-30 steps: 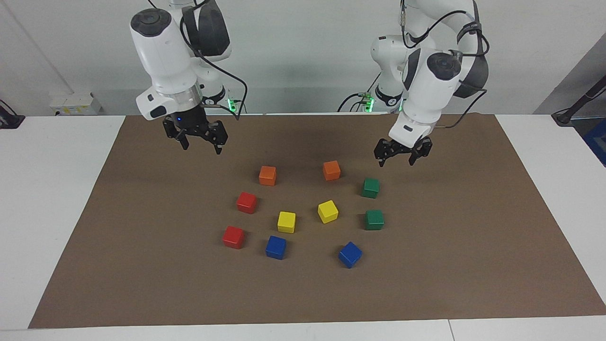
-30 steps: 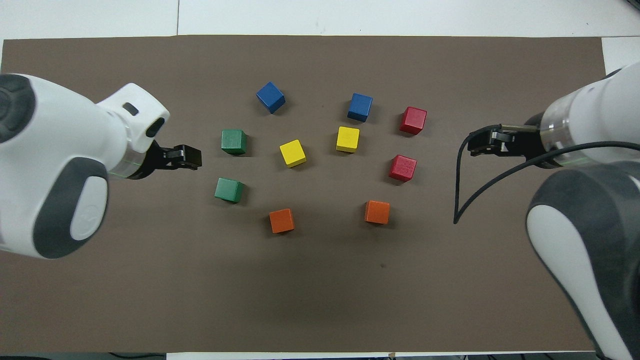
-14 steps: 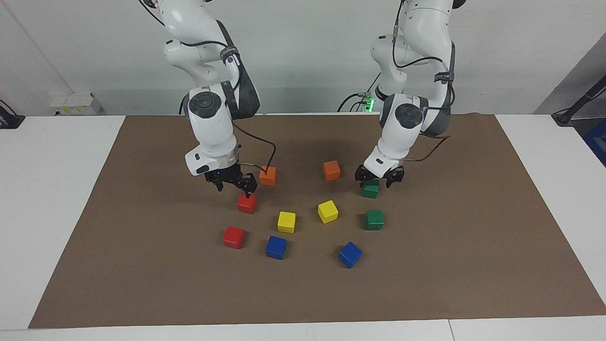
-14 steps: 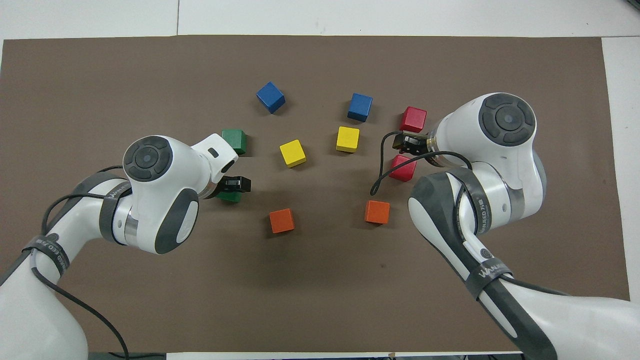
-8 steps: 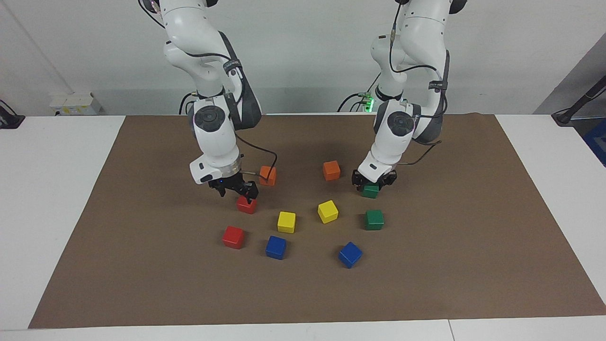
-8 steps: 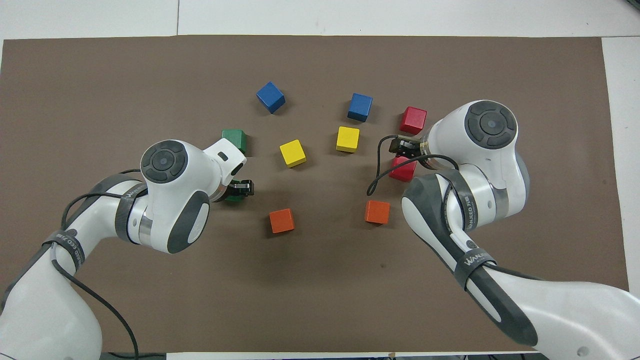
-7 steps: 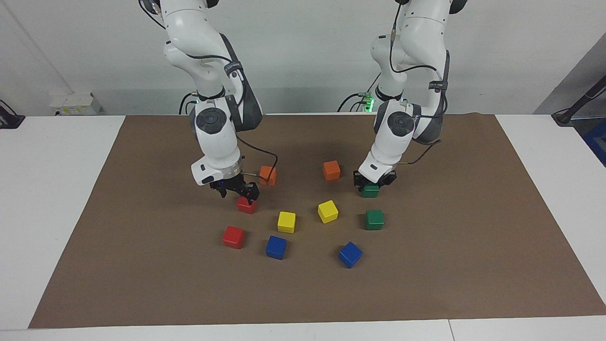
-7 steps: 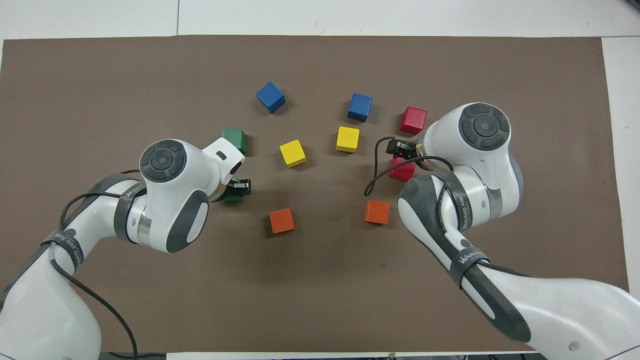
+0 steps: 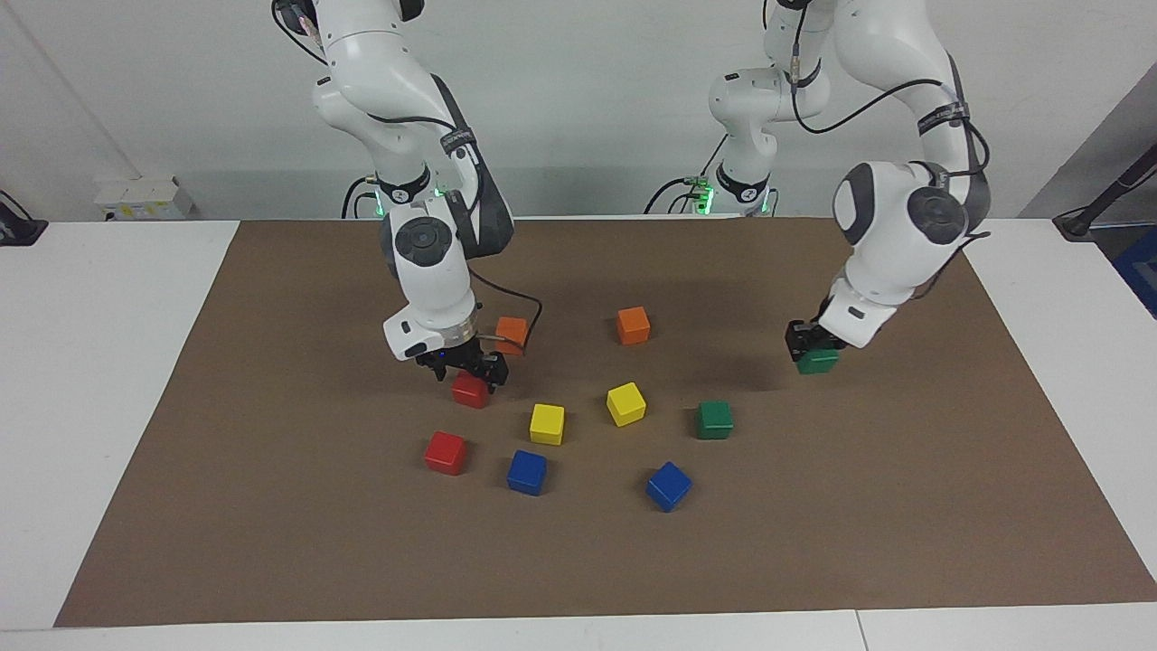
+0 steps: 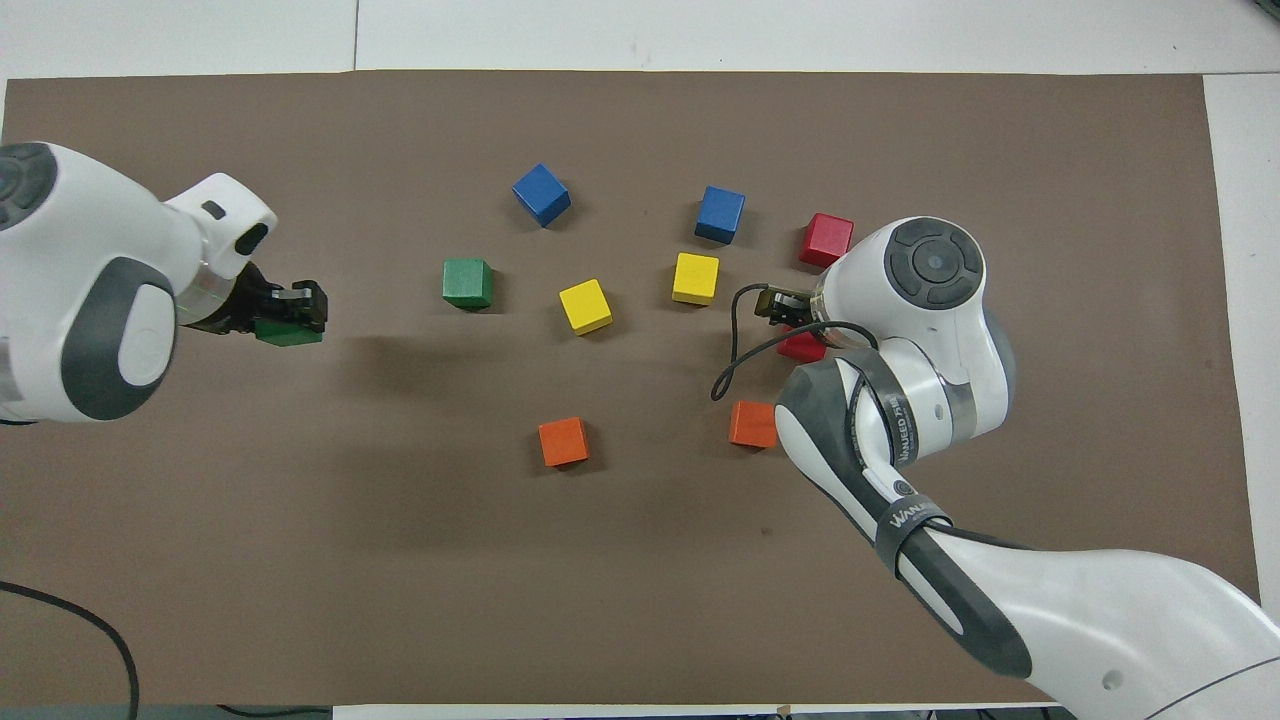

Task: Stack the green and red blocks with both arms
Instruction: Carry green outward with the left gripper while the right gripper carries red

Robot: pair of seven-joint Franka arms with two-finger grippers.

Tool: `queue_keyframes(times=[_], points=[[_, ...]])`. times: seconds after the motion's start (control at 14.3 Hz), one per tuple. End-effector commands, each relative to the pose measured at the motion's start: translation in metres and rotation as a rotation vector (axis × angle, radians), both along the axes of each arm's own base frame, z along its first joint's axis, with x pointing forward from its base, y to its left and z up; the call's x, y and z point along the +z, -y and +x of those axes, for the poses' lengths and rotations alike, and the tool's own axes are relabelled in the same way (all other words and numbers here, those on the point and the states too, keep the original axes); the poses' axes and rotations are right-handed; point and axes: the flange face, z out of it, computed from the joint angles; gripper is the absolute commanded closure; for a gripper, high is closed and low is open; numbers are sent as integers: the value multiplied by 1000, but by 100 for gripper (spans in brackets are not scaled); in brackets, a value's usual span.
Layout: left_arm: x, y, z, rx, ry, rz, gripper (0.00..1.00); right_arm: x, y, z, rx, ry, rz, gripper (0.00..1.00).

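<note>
A brown mat (image 9: 271, 506) is covering most of the white table (image 9: 90, 362), and we are working over it with both arms. Our left gripper (image 9: 813, 348) is pinching a green block (image 9: 819, 361) and holding it up in the air over bare mat toward the left arm's end of the table. The second green block (image 9: 714, 419) is sitting on the mat, beside a yellow cube (image 9: 625, 403). Our right gripper (image 9: 465, 371) is hanging low over a red block (image 9: 470, 391), its fingers spread to either side of the block's top; we cannot tell whether they are touching it. The other red block (image 9: 446, 452) is lying farther from us than that one, beside a blue cube (image 9: 526, 472). Another yellow cube (image 9: 547, 423) and another blue cube (image 9: 668, 485) are resting among the blocks, and two orange cubes (image 9: 633, 325) are sitting nearer to us than everything else
</note>
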Motion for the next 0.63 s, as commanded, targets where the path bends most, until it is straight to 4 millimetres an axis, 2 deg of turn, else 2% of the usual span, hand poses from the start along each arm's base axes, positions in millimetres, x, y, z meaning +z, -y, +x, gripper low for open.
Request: queue_keyframes(times=[0.0,0.21,0.28,0.42,0.49,0.56], points=[[-16,-21,2,28,36,-3,100,-19,1,-4,-13,18,14,0],[-36,-39,-2,60,55,-3,100,-25,1,-6,-12,10,11,0],[-49,-41,-3,64,55,-5,100,-25,1,-6,-12,10,11,5],[-67,-49,-2,70,51,-6,100,-25,2,-7,-12,7,10,20],[-75,-49,-2,28,38,1,100,-26,2,-8,-13,5,9,33],[-79,-51,-2,-44,36,34,100,-28,2,-9,-10,1,9,50]])
